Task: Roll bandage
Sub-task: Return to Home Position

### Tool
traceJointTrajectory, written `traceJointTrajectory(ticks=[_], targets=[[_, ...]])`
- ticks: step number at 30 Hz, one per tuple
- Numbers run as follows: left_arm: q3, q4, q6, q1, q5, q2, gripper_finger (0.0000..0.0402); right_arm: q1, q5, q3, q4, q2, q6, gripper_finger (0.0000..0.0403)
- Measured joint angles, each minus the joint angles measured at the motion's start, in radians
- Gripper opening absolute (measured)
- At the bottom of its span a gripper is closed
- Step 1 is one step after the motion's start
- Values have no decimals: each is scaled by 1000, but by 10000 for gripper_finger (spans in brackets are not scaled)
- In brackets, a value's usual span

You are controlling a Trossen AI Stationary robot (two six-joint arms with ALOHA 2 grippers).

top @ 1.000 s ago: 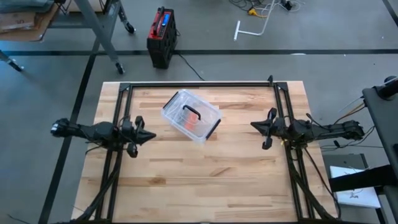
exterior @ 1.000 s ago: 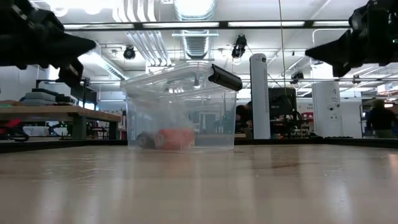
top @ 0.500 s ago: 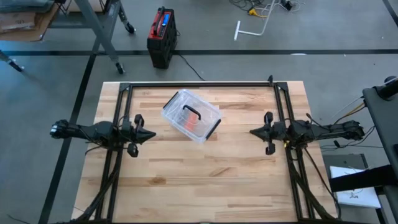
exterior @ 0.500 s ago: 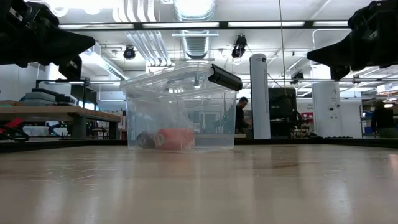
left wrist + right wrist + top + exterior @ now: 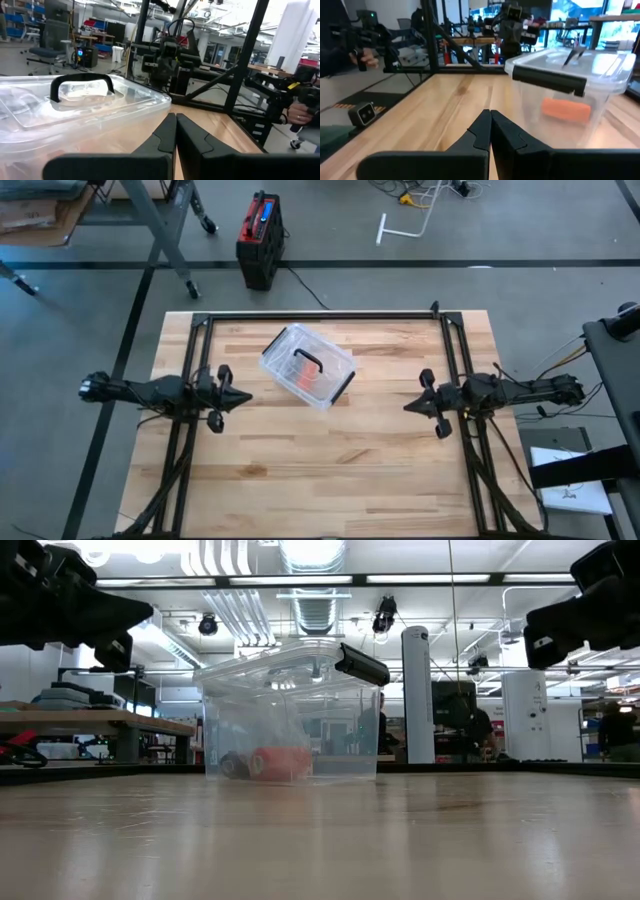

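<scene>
**Bandage stowed, both arms raised and empty**

Setting: open workshop with ceiling strip lights, benches and racks beyond a pale butcher-block surface [image 5: 330,470] in a black frame.

Objects:
- Transparent bin [image 5: 283,348] stands on the surface between the two tools, toward its far half.
- The lid [image 5: 100,102] is on, and its black handle [image 5: 308,360] faces up.
- A black latch [image 5: 362,665] juts from one end. I cannot tell whether it is snapped fully down.
- The orange bandage roll [image 5: 280,762] lies on the bin floor and shows through the wall.

Tools:
- Left tool [image 5: 243,396]: fingers clenched together, holding nothing. It is raised off the surface. The bin is near, ahead of its tips and a little to one side.
- Right tool [image 5: 408,406]: fingers also pressed together and empty, likewise raised. The bin is ahead of its tips and farther off than it is from the left tool.
- Neither tool touches the bin.

Step in hand (judgement): with the roll inside and the lid on, the handling work looks finished. What remains is the return of both arms to their rest pose.

Next move (judgement):
- There is nothing to grasp, so each arm only needs to draw back along its own side, away from the bin, with its fingers kept together.
- The left tool has less clearance. A straight pull back is safer there than a sideways sweep, which could nudge the bin's near corner.
</scene>
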Motion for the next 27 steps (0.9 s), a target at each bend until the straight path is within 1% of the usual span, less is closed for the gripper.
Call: traceJointTrajectory(ticks=[5, 7, 9, 14, 18, 21, 27], targets=[[0, 0, 5, 0, -1, 20, 0, 0, 1, 0, -8, 1, -13, 2], [0, 0, 5, 0, -1, 30, 0, 0, 3, 0, -15, 1, 14, 2], [0, 0, 5, 0, -2, 42, 0, 0, 15, 1, -17, 2, 33, 2], [0, 0, 5, 0, -3, 77, 0, 0, 33, 1, -19, 3, 20, 2], [0, 0, 4, 0, -4, 108, 0, 0, 33, 2, -21, 3, 128, 2], [0, 0, 4, 0, -3, 134, 0, 0, 34, 2, -21, 3, 179, 2], [0, 0, 4, 0, -3, 185, 0, 0, 33, 3, -21, 3, 171, 2]])
